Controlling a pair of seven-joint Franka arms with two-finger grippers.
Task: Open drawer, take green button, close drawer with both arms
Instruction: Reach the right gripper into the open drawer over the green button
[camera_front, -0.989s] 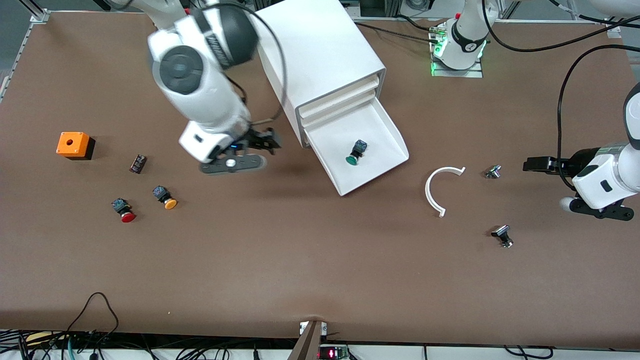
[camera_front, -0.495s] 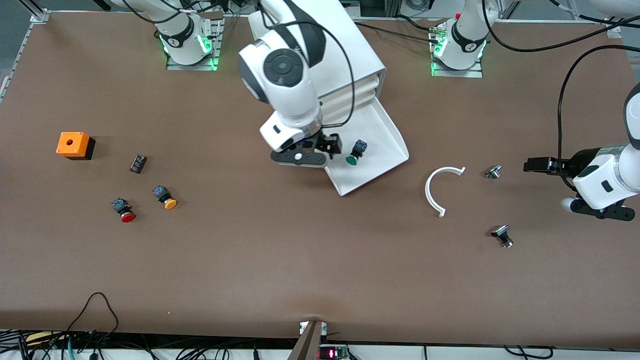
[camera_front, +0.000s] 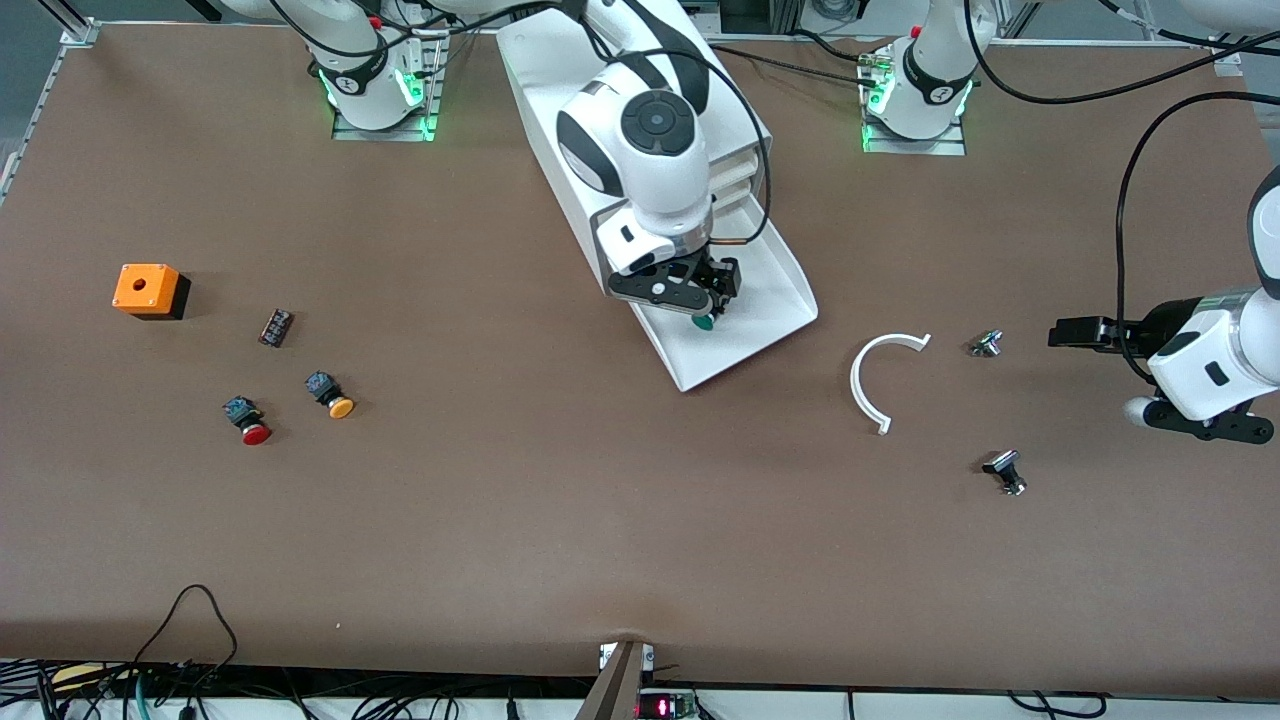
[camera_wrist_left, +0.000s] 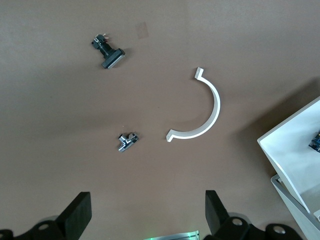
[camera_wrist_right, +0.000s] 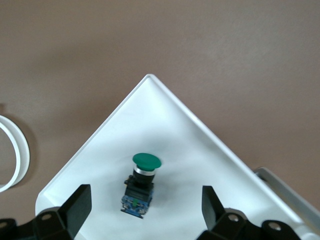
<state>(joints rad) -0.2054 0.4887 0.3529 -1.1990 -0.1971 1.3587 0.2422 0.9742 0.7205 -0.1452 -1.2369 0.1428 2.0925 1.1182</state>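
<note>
The drawer (camera_front: 775, 325), lowest of three in the white cabinet (camera_front: 560, 90), stands pulled out. The button (camera_wrist_right: 141, 187) lies on its side in the tray, green cap (camera_wrist_right: 146, 160) on a dark body. In the front view only the cap of the button (camera_front: 704, 322) shows under the right hand. My right gripper (camera_wrist_right: 145, 212) hangs open well above the button, its fingers not yet down around it, touching nothing; it also shows as the right gripper (camera_front: 712, 300). My left gripper (camera_front: 1058, 330) waits open and empty over the table at the left arm's end; the left gripper (camera_wrist_left: 147, 220) holds nothing.
A white curved strip (camera_front: 880, 375) and two small metal parts (camera_front: 986, 343) (camera_front: 1006, 471) lie between the drawer and the left gripper. Toward the right arm's end are an orange box (camera_front: 148, 289), a dark part (camera_front: 276, 327), a red-capped button (camera_front: 250, 422) and an orange-capped button (camera_front: 331, 395).
The right arm has swung from beside the cabinet across to the pulled-out drawer and now hovers over the green button. The left arm has stayed put.
</note>
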